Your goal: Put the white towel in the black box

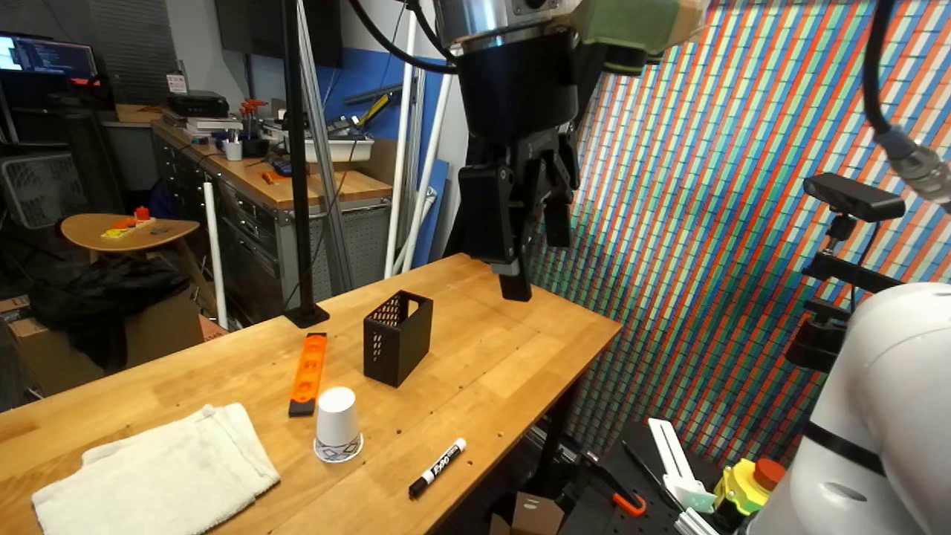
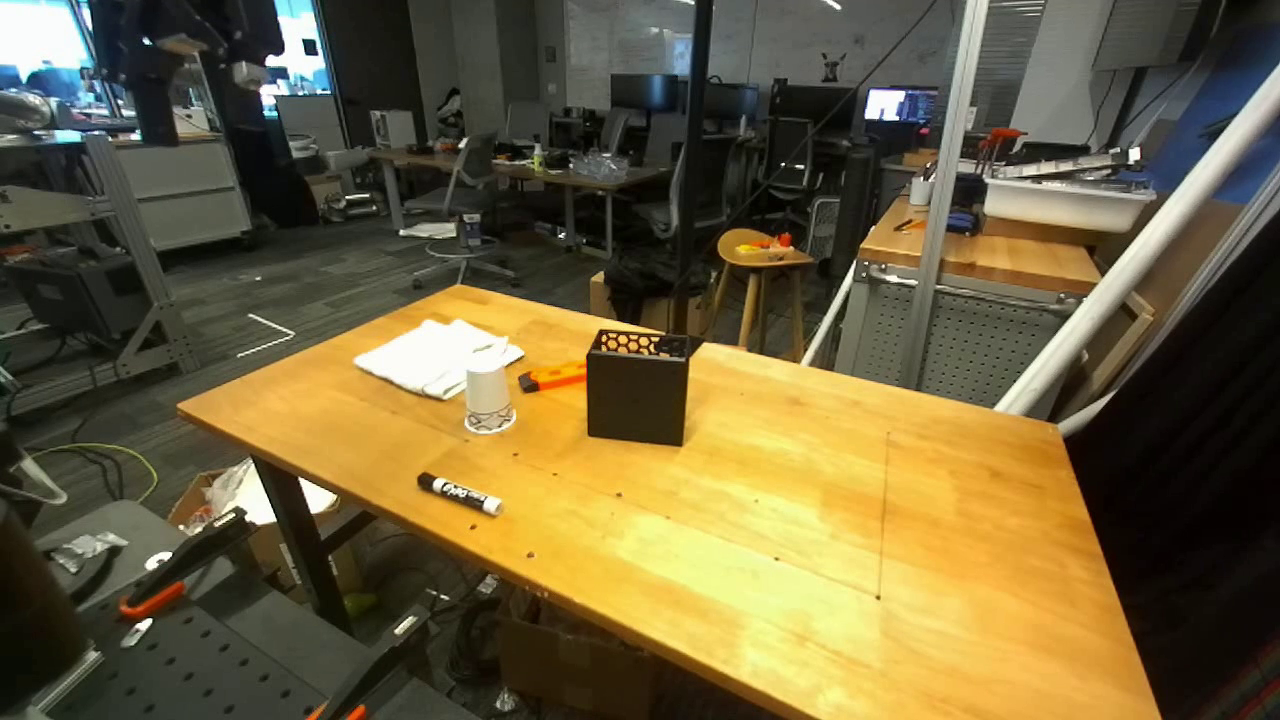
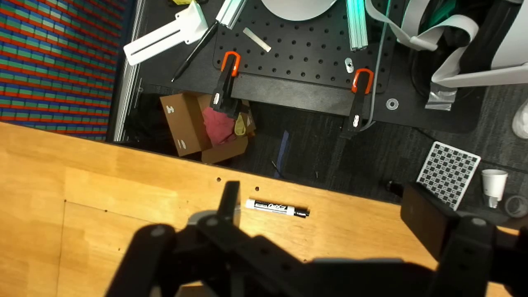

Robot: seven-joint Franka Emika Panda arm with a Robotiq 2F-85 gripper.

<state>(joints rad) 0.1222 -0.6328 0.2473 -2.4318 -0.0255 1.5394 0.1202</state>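
Observation:
The white towel (image 1: 160,475) lies folded flat on the wooden table at the near left in an exterior view; it also shows at the table's far left part (image 2: 425,355). The black box (image 1: 399,343) stands upright on the table, open at the top, with hexagon-pattern walls; it shows in both exterior views (image 2: 637,400). My gripper (image 1: 536,260) is high above the table, pointing down, on the marker's side of the box and away from the towel. In the wrist view the fingers (image 3: 328,210) are wide apart with nothing between them. Towel and box do not clearly show in the wrist view.
A white paper cup (image 1: 336,420) stands upside down between towel and box. An orange level (image 1: 308,371) lies beside the box. A black and white marker (image 3: 274,207) lies near the table edge. A dark post (image 1: 297,163) rises at the table's far edge.

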